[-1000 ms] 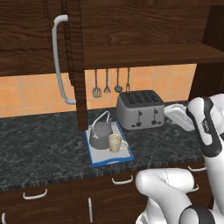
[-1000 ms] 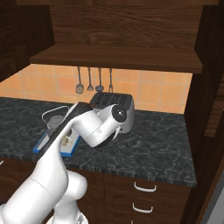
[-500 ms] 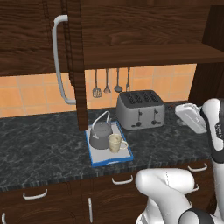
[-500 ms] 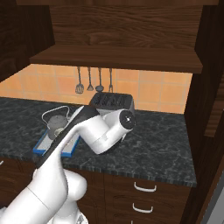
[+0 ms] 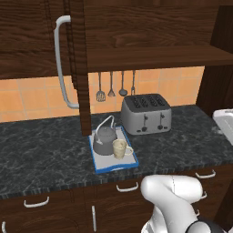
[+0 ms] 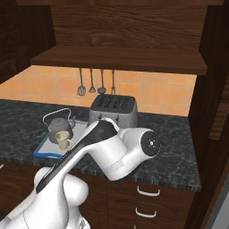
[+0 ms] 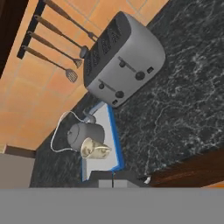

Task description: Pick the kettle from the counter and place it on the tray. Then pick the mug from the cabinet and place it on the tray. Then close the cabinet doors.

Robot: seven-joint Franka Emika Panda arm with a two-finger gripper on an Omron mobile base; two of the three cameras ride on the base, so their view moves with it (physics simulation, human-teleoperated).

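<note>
The dark-grey kettle (image 5: 104,140) and the cream mug (image 5: 120,148) stand side by side on the blue-rimmed tray (image 5: 114,166), which lies on the dark marbled counter (image 5: 45,154). They appear again in the right base view, kettle (image 6: 57,125) behind mug (image 6: 63,139) on the tray (image 6: 47,150). The hand view looks down from the right on the kettle (image 7: 82,134), mug (image 7: 94,149) and tray (image 7: 112,131). My gripper (image 7: 113,180) is up over the counter, well right of the tray, its dark tips together, holding nothing. A cabinet door (image 5: 81,68) with a white bar handle (image 5: 61,63) stands open.
A silver four-slot toaster (image 5: 145,113) sits right of the tray. Utensils (image 5: 111,86) hang on the orange tiled wall. The cabinet shelf (image 5: 154,57) juts out above the counter. Another dark door panel (image 6: 219,71) stands at the right. Drawers with small handles (image 5: 127,187) run below.
My arm has swung to the right, carrying the hand toward the right edge of the left base view. Kettle, mug and tray have stayed where they were.
</note>
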